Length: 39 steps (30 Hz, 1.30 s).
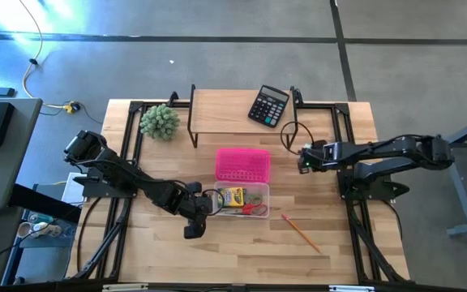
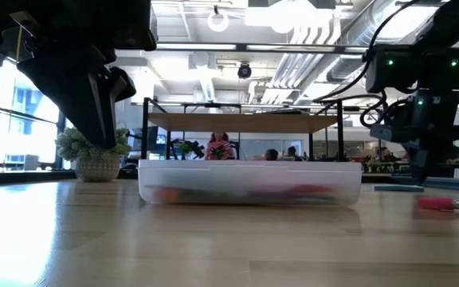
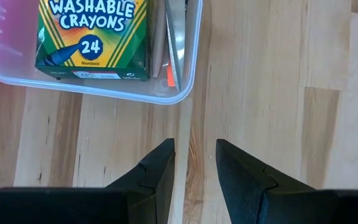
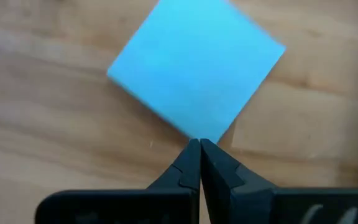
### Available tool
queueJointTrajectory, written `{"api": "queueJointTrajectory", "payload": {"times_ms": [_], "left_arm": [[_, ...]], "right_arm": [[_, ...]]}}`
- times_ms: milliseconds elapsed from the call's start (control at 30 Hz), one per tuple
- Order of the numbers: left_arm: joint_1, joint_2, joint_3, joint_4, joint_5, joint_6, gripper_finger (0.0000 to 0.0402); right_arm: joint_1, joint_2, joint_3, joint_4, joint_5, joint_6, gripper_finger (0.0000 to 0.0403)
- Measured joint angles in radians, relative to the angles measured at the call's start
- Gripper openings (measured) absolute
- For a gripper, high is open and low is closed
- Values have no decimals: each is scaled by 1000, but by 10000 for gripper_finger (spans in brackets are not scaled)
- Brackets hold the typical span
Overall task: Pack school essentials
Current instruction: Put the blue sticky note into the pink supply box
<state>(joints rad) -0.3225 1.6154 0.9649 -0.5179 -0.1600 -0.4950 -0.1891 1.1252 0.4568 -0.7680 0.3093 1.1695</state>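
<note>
A clear container (image 1: 259, 191) holds the yellow-green crayon box (image 3: 95, 37), a pale wooden stick (image 3: 157, 43) and the red-handled scissors (image 1: 254, 208). My left gripper (image 3: 194, 152) is open over bare table, just off the container's near left corner. The light-blue notepad (image 4: 197, 74) is to the container's right. My right gripper (image 4: 199, 146) is shut, with its tips at one corner of the notepad. The orange pencil (image 1: 301, 231) lies on the table toward the near right. The green eraser does not show. My right gripper's shut fingertips stand at one corner of the notepad (image 4: 199, 132), coming from above. Whether they touch it I cannot tell.
A pink basket-like lid (image 1: 243, 164) sits behind the container. A black calculator (image 1: 267, 105) lies on a wooden shelf at the far edge, and a fuzzy green plant (image 1: 160, 122) stands far left. Bare table spreads along the near edge.
</note>
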Motion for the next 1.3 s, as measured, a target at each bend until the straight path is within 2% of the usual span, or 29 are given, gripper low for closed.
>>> {"api": "queueJointTrajectory", "payload": {"times_ms": [267, 567, 900, 1300], "left_arm": [[0, 0, 0, 0, 0, 0, 106], [0, 0, 0, 0, -1, -3, 106], [0, 0, 0, 0, -2, -3, 106], [0, 0, 0, 0, -1, -3, 106]], "right_arm": [[-58, 0, 0, 37, 100, -34, 0], [-107, 29, -22, 120, 105, -113, 0], [-91, 97, -19, 138, 44, -123, 0], [41, 99, 52, 97, -153, -93, 0]]}}
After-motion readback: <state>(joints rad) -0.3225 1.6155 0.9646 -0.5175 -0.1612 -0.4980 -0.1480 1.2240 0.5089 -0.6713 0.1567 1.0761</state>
